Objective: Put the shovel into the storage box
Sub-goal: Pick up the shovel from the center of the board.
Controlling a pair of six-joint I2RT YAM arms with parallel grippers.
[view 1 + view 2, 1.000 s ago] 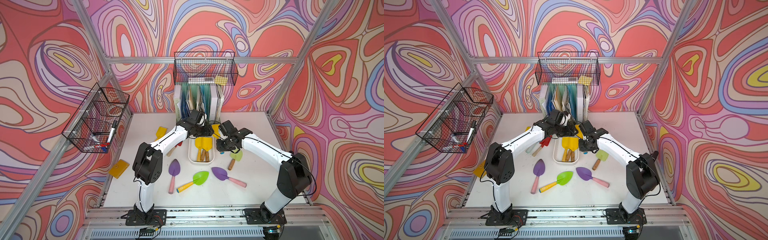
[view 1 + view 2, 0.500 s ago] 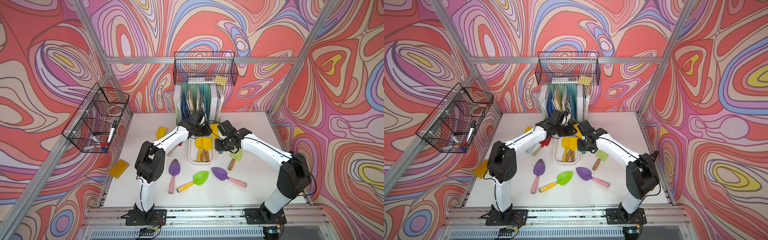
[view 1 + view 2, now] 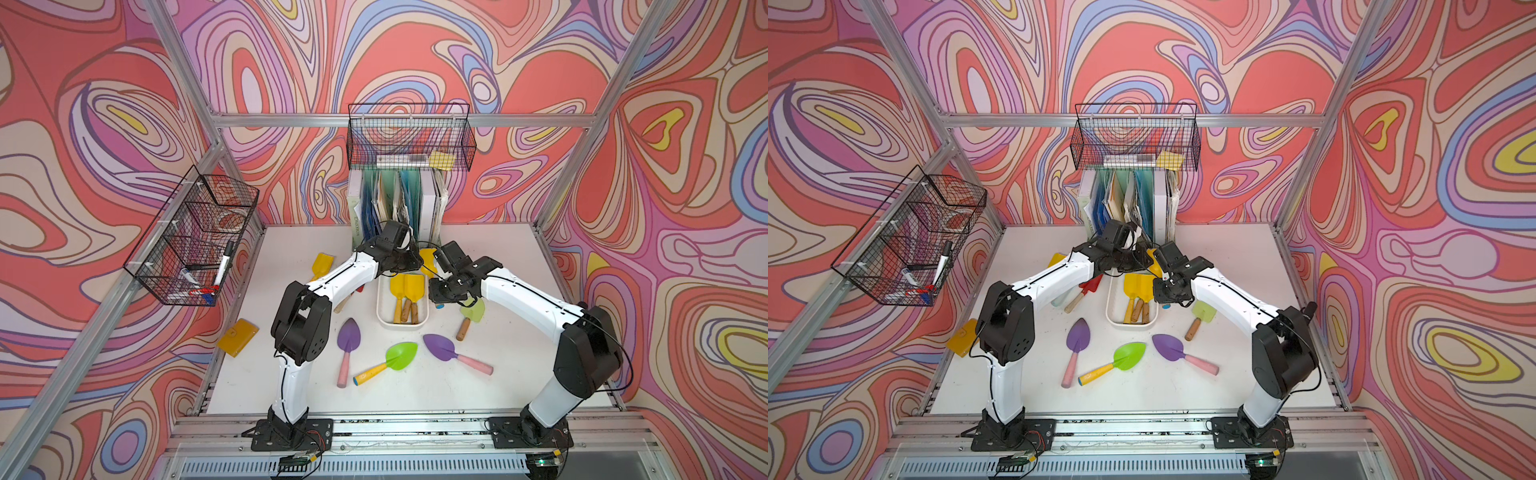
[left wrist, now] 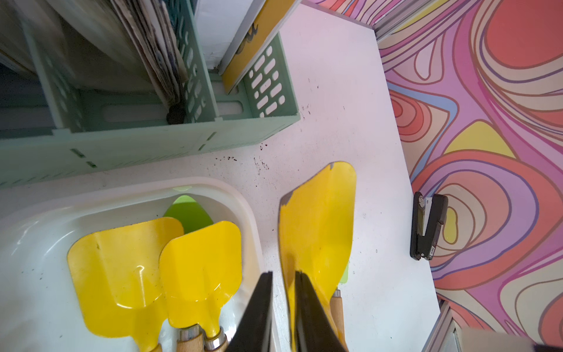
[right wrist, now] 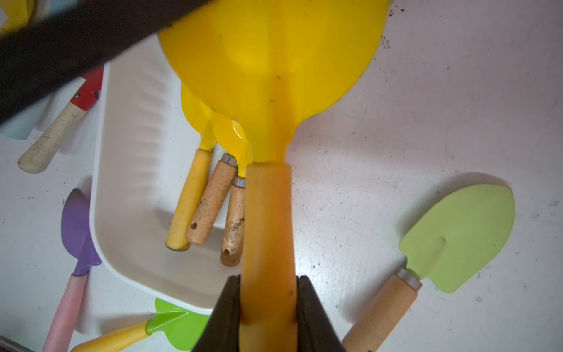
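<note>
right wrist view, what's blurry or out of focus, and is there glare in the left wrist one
Right wrist view: the near yellow shovel and the dark bar across one corner are soft; the storage box is sharper. Left wrist view: file holder blurred, small glints on the yellow blades.

swirling red, pink, purple and cream walls enclose a work cell framed in aluminium struts. a white tabletop forms its floor. 1 black wire basket hangs on the back rail above a mint-green file holder, a 2nd wire basket on a side strut, under even, bright light.
</note>
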